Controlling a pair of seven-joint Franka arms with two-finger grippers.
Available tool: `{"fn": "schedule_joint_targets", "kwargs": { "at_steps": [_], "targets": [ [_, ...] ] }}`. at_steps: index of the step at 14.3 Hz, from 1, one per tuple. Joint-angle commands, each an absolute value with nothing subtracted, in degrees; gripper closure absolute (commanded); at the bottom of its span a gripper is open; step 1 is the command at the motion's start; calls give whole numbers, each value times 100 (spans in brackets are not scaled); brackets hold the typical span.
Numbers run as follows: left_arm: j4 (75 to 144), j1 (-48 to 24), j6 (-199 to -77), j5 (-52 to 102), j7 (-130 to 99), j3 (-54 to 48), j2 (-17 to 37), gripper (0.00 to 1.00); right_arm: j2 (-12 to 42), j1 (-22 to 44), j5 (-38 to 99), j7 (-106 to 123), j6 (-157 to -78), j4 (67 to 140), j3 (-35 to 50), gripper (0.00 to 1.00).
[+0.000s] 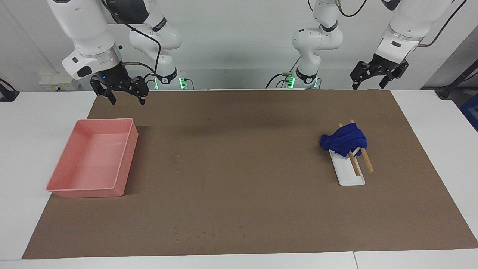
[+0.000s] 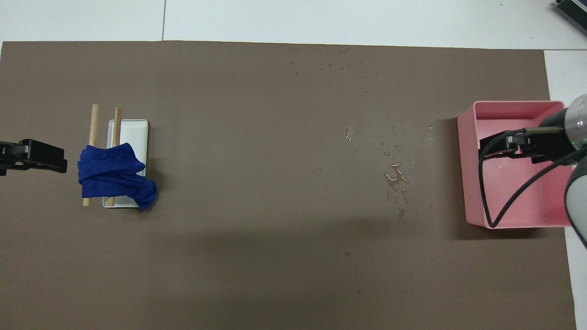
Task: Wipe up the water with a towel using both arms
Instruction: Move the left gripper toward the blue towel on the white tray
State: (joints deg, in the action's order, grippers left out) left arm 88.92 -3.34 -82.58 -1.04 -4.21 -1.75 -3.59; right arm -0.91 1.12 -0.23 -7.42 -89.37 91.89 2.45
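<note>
The towel (image 1: 344,140) drapes two sticks (image 1: 354,163) over a dish (image 1: 349,175) near the mat's (image 1: 239,224) left-arm end; the tray (image 1: 93,160) sits at its right-arm end.

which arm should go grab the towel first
Probably left. The left gripper hangs open at the towel's end of the table. The right gripper, also open, is up by the pink tray, with the water between.

Overhead: left gripper (image 2: 34,158) cut off by the frame edge, only its tip shows. Right gripper (image 2: 518,146) and cable cover part of the pink tray (image 2: 467,183). Blue towel (image 2: 114,178) hides the middles of two wooden sticks (image 2: 94,123)
</note>
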Motion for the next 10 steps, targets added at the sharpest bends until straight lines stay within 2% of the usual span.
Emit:
{"fn": "schedule_joint_targets", "kwargs": {
  "at_steps": [1, 10],
  "targets": [
    [9140, -387, -8385, -193, -448, -149, -527, 0, -158, 79, -79, -861, -8929, 9237, 264, 0],
    [9176, -404, -8297, -185, -448, -149, -571, 0, -167, 53, -62, -870, -8807, 9255, 264, 0]
  ]
}}
